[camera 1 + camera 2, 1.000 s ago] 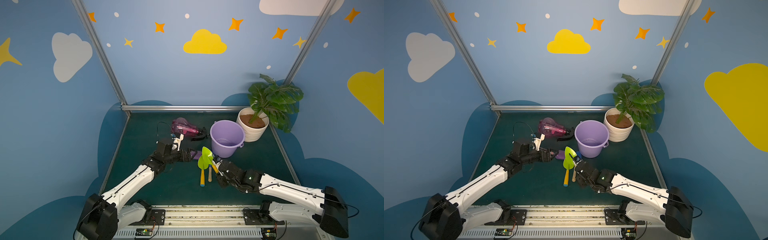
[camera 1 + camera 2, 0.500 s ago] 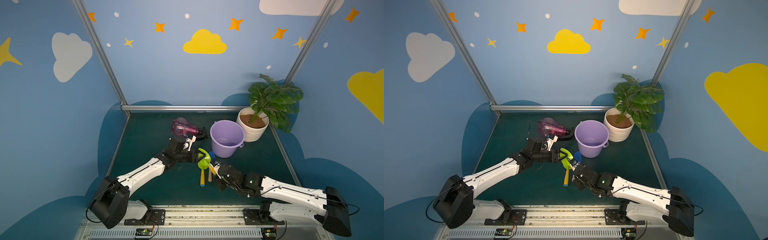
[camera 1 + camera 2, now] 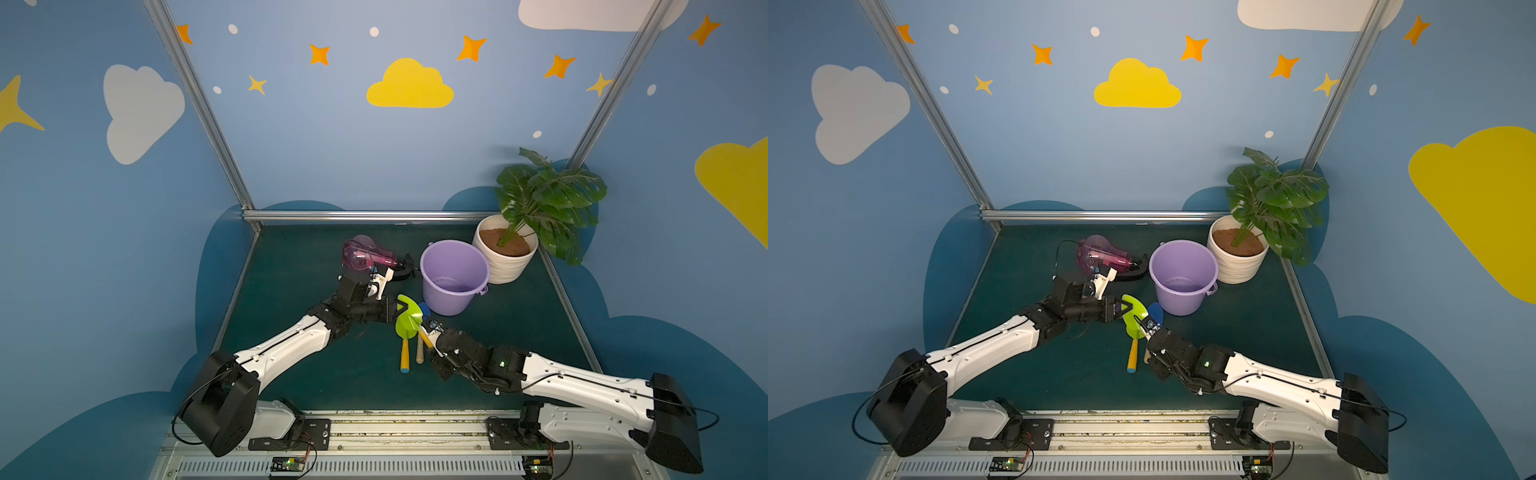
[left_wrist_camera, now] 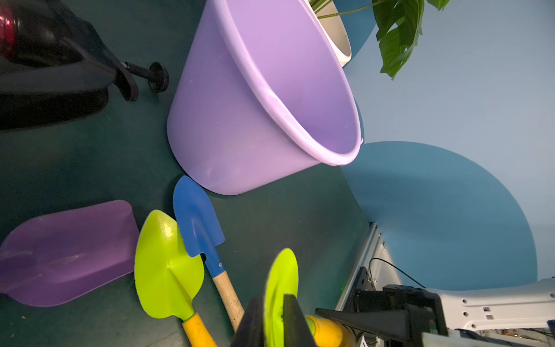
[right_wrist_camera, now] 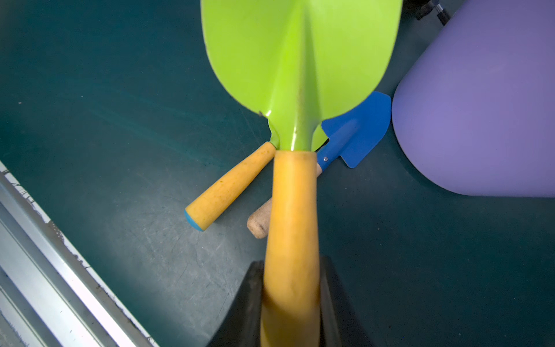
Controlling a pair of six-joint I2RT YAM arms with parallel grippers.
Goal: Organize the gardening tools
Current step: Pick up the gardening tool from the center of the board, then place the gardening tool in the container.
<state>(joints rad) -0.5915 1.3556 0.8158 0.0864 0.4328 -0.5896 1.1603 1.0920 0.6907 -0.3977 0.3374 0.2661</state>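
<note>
Though near bucket, shovel edge in gripper

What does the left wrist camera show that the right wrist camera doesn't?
Only the left wrist view: the purple scoop, the plant leaves, the inside of the lilac bucket, and the left gripper pinching the blade of the raised lime-green shovel. Only the right wrist view: the wooden handle end of the blue shovel and the blue-capped handle end of the lying lime-green shovel. Both: all three shovels and the bucket's outer wall.
</note>
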